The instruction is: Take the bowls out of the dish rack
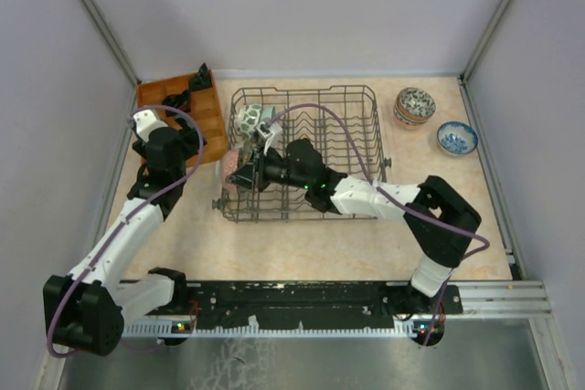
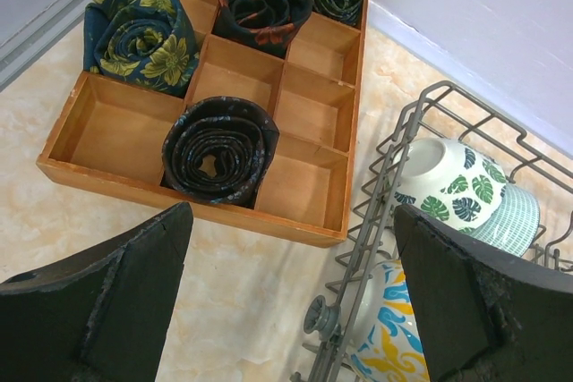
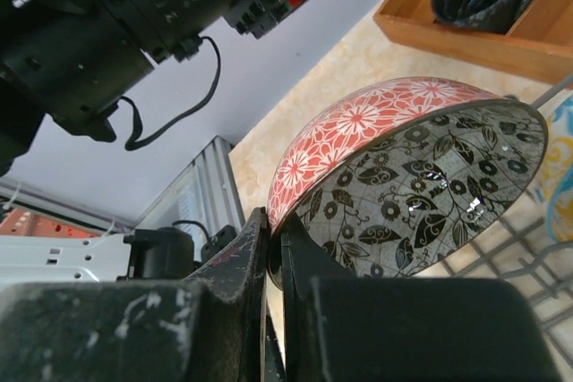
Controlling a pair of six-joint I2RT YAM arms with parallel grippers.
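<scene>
The dark wire dish rack [image 1: 306, 89] stands mid-table. My right gripper [image 3: 276, 248] is shut on the rim of a bowl [image 3: 358, 131] that is red-flowered outside and black-leafed inside. It holds this bowl tilted at the rack's left end [image 1: 231, 167]. In the left wrist view, a green-leaf bowl [image 2: 452, 190], a teal-lined bowl [image 2: 515, 216] and a blue-and-yellow bowl [image 2: 394, 333] sit in the rack's corner [image 2: 394, 158]. My left gripper [image 2: 286, 310] hangs open over the table just left of the rack, with nothing between its fingers.
An orange-brown compartment tray [image 1: 210, 116] with rolled dark cloths [image 2: 219, 149] lies at the back left, close to the rack. A stack of bowls [image 1: 414, 105] and a blue bowl [image 1: 456, 138] sit on the table at the back right.
</scene>
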